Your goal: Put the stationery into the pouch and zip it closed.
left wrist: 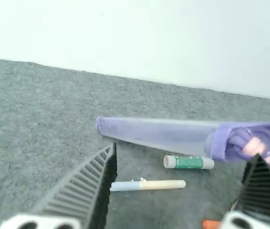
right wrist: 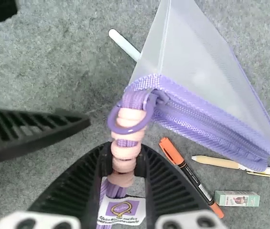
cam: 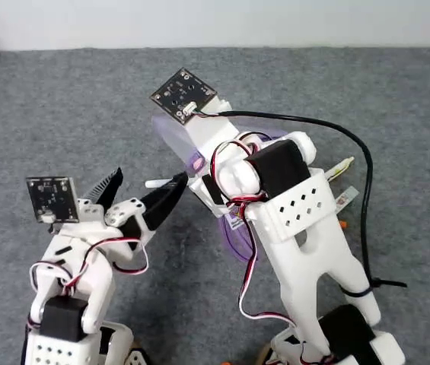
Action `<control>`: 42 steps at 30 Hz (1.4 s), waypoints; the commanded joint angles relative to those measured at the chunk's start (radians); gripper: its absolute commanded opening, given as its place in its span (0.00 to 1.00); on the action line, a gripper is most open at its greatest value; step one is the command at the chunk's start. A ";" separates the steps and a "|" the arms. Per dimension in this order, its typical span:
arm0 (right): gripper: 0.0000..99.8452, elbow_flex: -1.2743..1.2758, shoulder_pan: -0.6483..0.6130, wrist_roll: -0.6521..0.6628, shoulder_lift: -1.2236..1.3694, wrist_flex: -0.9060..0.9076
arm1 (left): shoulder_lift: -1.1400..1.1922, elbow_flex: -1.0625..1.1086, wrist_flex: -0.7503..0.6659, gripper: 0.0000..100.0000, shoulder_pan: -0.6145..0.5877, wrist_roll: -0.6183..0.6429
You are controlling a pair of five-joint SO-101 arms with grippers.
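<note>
1. Pouch (cam: 173, 141) first, from the high view: its translucent lilac body pokes out from under the right arm (cam: 298, 205), which covers most of it. The left gripper (cam: 152, 176) sits just beside it, claw spread open and empty. The tip of a white pen (cam: 156, 183) lies between its fingertips.

2. In the left wrist view we look over the grey carpet (left wrist: 39, 109) between the spread fingers of the left gripper (left wrist: 183, 155). The pouch (left wrist: 163, 134) lies across the scene, its pink pull strap (left wrist: 258, 147) at one end. A green glue stick (left wrist: 188, 162) lies just beside the pouch. The white pen (left wrist: 146, 185) lies nearer the claw, and neither is touched.

3. In the right wrist view the right gripper (right wrist: 124, 153) is clamped on the pink pull strap (right wrist: 124, 140), holding that corner of the pouch (right wrist: 197, 76) up. The zip looks closed along the stretch we can see. An orange pen (right wrist: 187, 174), a beige pen (right wrist: 230, 163) and a small green box (right wrist: 237, 198) lie on the carpet beside the pouch. The white pen (right wrist: 123, 44) lies on its other side.

4. We judge the task barely begun, as all the stationery we see is outside the pouch. The step in hand seems to be opening the zip. The next move then calls for the left claw to pin the pouch body while the right draws the strap along the zip. Only then can the pens go in.
</note>
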 commanded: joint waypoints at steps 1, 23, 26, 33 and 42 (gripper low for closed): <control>0.01 0.008 -0.022 0.014 -0.067 0.039 | 0.094 -0.102 -0.038 0.40 0.002 0.012; 0.01 0.207 0.028 0.147 -0.205 0.027 | 0.216 -0.191 0.195 0.40 0.146 0.031; 0.01 0.207 0.027 0.147 -0.205 0.027 | 0.216 -0.191 0.195 0.40 0.146 0.029; 0.01 0.207 0.025 0.147 -0.206 0.035 | 0.224 -0.183 0.130 0.40 0.138 0.072; 0.01 0.275 0.025 0.149 -0.300 0.038 | 0.226 -0.070 0.009 0.40 0.137 0.083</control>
